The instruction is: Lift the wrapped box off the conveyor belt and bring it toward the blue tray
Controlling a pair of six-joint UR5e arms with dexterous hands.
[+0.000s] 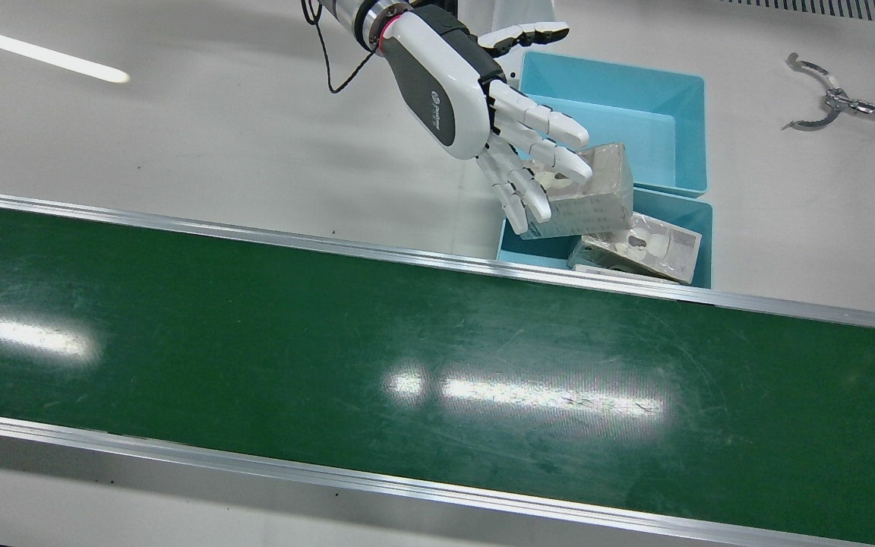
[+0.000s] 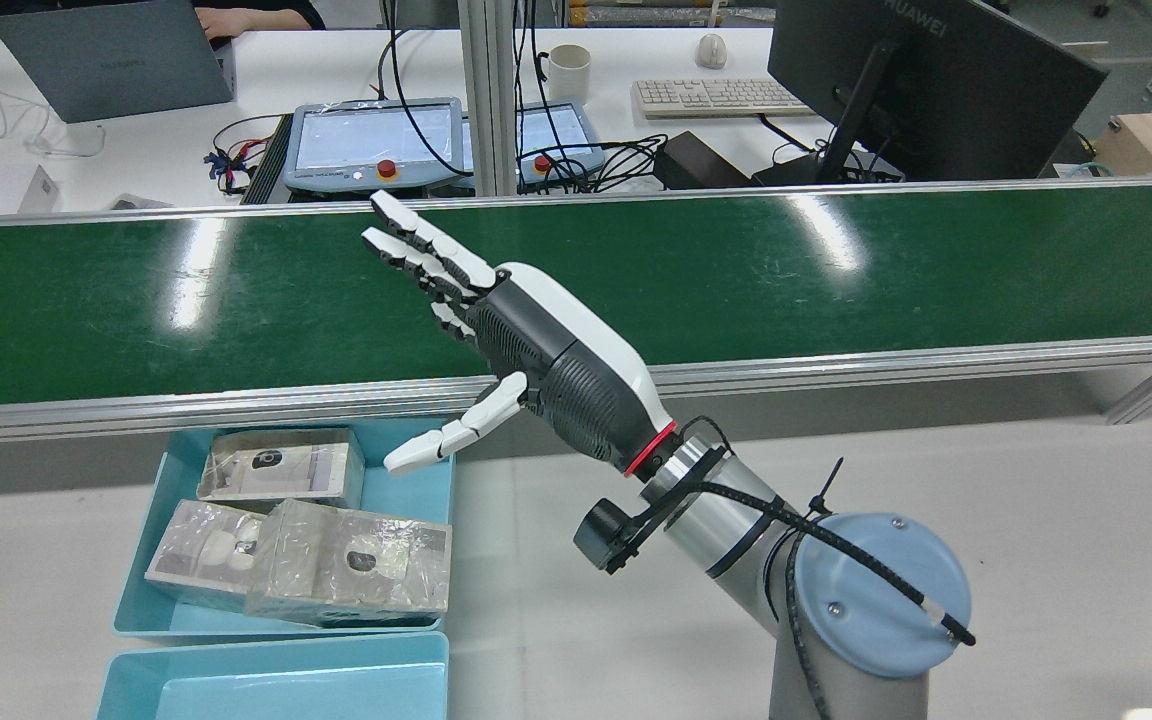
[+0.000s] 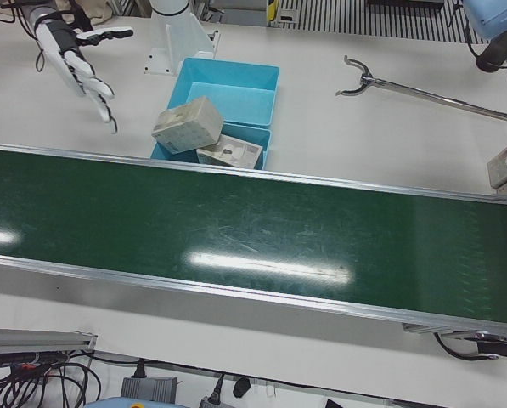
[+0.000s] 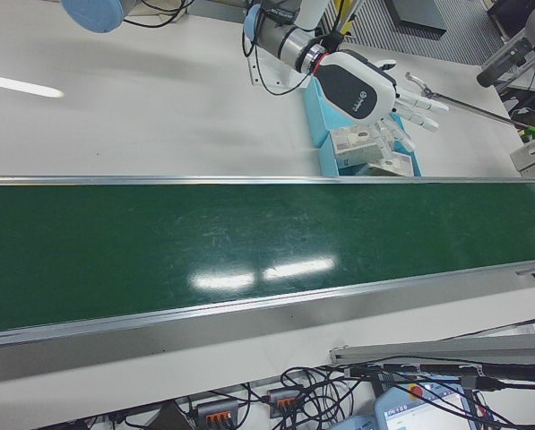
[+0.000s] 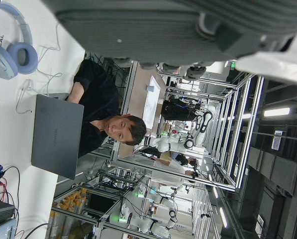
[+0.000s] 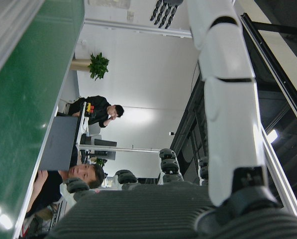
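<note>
Conveyor belt (image 1: 407, 342), green and bare along its whole visible length, carries no box in any view. Pale worktop (image 1: 179, 137) behind it bears two blue trays side by side; the blue tray (image 2: 411, 490) just beside the belt's rail holds three wrapped boxes, and the second tray (image 2: 276, 690) behind it is empty. The right hand (image 2: 536, 350) hovers over the belt-side rim of the loaded tray, its fingers (image 2: 416, 240) spread apart and holding nothing. Of the boxes, one wrapped box (image 1: 589, 194) rests tilted on top of the others, nearest the hand, while two more (image 2: 281, 465) (image 2: 201, 550) lie flat beneath and beside it. The left hand (image 5: 188, 30) fills the top of the view in its own camera, and its fingers are apart. Judged from this layout, pick and carry appear complete, with the box delivered and let go; only withdrawal of the hand would seem to be left.
</note>
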